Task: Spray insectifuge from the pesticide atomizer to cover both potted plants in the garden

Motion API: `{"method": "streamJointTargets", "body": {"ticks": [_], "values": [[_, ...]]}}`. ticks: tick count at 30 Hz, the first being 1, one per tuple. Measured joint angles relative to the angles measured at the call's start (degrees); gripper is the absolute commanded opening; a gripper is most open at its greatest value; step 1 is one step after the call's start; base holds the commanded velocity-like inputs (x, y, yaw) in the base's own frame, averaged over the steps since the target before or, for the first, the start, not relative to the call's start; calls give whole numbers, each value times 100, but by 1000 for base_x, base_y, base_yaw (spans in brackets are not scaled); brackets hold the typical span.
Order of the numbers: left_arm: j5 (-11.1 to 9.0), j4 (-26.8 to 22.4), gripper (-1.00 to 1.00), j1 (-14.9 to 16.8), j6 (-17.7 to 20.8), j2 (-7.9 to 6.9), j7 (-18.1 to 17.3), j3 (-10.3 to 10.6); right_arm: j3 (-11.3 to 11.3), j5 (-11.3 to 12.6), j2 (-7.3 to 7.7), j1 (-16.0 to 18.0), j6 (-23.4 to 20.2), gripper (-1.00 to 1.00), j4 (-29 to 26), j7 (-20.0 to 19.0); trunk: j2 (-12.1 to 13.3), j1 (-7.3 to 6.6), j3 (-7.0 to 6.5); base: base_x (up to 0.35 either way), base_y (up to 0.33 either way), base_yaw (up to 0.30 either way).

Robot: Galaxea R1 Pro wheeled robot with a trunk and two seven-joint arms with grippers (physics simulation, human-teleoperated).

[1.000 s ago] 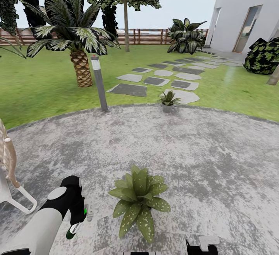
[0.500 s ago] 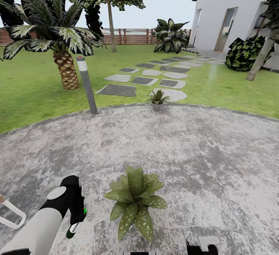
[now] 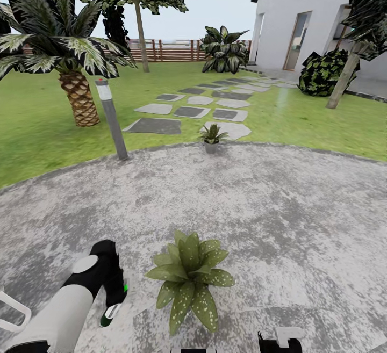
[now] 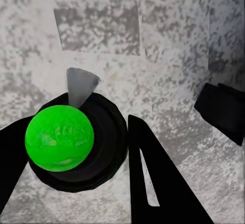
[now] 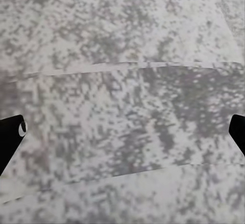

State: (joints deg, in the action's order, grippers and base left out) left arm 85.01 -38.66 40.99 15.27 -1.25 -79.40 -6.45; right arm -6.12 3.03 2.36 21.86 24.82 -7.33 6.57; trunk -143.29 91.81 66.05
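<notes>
Plants first, from the head view: the near plant (image 3: 189, 278) is a low rosette of broad pointed green leaves speckled white, sitting on the grey speckled patio (image 3: 279, 213) close in front of the robot. The far plant (image 3: 212, 137) is smaller in the picture, in a grey pot at the patio's far edge, just before the stepping stones (image 3: 188, 111). A grey lamp post (image 3: 111, 119) stands at the patio rim, with a palm (image 3: 64, 47) on the lawn behind it. The left claw (image 3: 114, 302) hangs low over the patio, just beside the near plant's leaves, and grips the atomizer (image 3: 109, 315), whose green-tipped end pokes out below it.

In the left wrist view, the atomizer (image 4: 66, 139) is seen end-on: a bright green ball on a round black body, with a pale grey cone pointing away over the paving. The left claw (image 4: 81, 173) is clamped on it, one black finger (image 4: 153, 183) on each side touching the body.

In the right wrist view, the right claw (image 5: 125, 134) is spread wide and holds nothing, its fingertips (image 5: 10, 134) at the picture's edges over bare patio.
</notes>
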Motion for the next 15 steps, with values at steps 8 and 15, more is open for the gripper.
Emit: {"method": "streamJointTargets", "body": {"ticks": [8,15], "values": [[-51,-75,-100,310,-8,167,-276,-32,2,0,0,-1,0,100,-5,-1,0,0,0,0,0,-58],[41,-77,-100,278,211,68,-333,-16,2,8,0,-1,-2,100,-9,-1,-1,-1,0,11,106,-110]]}}
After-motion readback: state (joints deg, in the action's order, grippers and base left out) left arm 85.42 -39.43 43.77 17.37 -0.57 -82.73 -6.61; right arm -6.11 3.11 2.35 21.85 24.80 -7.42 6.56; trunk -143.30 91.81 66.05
